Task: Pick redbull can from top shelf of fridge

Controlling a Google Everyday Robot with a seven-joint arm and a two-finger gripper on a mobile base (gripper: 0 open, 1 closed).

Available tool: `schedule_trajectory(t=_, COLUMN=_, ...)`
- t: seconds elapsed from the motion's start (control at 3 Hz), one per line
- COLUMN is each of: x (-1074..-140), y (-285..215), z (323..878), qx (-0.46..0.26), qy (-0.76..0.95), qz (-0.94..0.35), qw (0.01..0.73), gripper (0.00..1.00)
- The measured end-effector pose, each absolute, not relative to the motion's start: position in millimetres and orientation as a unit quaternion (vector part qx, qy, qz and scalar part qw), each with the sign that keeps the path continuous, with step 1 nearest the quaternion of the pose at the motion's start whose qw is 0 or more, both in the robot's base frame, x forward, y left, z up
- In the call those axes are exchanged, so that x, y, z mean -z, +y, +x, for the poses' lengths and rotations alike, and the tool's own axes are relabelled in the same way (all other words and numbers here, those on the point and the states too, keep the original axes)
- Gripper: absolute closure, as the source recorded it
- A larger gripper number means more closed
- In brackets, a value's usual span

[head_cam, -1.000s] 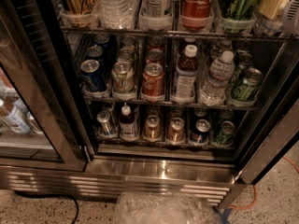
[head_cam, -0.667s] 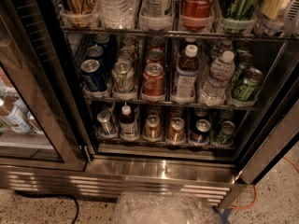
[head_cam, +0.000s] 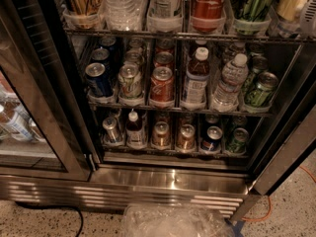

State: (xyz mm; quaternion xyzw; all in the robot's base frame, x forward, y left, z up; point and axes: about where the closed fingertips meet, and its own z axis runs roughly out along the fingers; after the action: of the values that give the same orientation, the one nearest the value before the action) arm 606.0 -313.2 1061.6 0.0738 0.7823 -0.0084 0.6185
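Note:
The fridge point(head_cam: 168, 177) stands open in front of me, with a black frame and a ribbed steel base. Its top shelf point(head_cam: 163, 33) runs along the upper edge of the view. Only the lower parts of its bottles and cans show in clear trays: a red Coca-Cola can point(head_cam: 207, 1), a water bottle point(head_cam: 123, 4) and a green-and-black can point(head_cam: 252, 1). No redbull can shows; it is hidden or out of view. My gripper is partly in view, a pale rounded shape point(head_cam: 309, 14) at the top right edge.
Two lower racks hold short cans and small bottles, among them a dark-blue can point(head_cam: 98, 78) and a red can point(head_cam: 162, 85). A closed glass door point(head_cam: 34, 102) stands at the left. A crumpled clear plastic bag point(head_cam: 173, 221) and an orange cable point(head_cam: 266, 214) lie on the floor.

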Motion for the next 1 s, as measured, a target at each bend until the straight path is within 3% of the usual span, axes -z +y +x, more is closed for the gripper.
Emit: schedule_trajectory(t=1.0, x=-1081, y=-295, z=595, qx=-0.005, qy=0.768, qz=0.053, qw=0.638, gripper=1.0)
